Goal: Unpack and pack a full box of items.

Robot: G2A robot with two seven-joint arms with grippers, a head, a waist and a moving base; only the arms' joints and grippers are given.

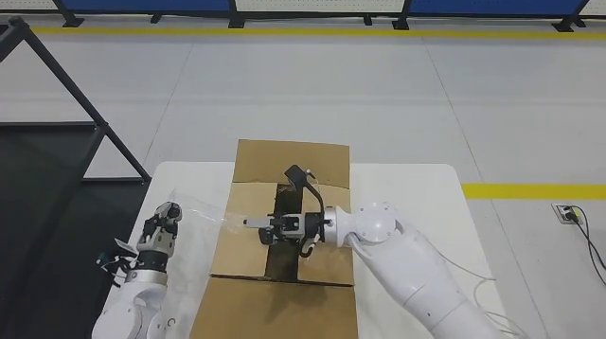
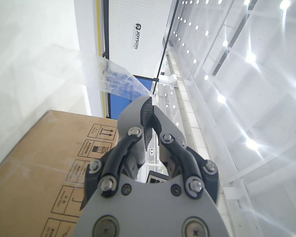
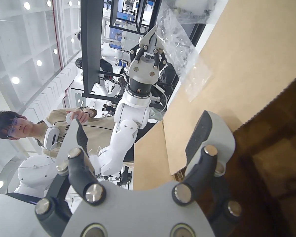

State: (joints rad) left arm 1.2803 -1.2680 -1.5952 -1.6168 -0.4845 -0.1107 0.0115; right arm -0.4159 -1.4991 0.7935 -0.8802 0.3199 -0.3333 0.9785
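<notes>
**A:** Closest in, out to the left of the box (image 1: 289, 161), the left gripper (image 2: 151, 107) has its pads pinched tight on one corner of the bag (image 3: 182, 50). Clear plastic, and it's held up off the table (image 1: 417, 187).

**B:** Which way does the bag run from there?

**A:** Straight across towards the box. Its long axis goes from that pinch to the box's left flap (image 1: 244, 249), and the far end is spread against the cardboard. I can't tell if there's anything inside it.

**B:** And the other arm?

**A:** The right gripper (image 3: 140, 124) sits over the box's open middle with its fingers wide apart and nothing between them. It points left, across the flap, right down the line of the bag.

**B:** So the bag is out of the box?

**A:** Mostly. One end is left of the box in the pinch, the other is on the flap. The open fingers are near that flap end, though whether they touch it I can't say.

**B:** Which hand is better placed, then?

**A:** The left one has the hold, so I'd say it makes the next pull: leftward, away from the box and along the bag's length. The right is nearer the loose end if a second grip is needed. Further back, the box's rear flap is folded open above the table.
</notes>
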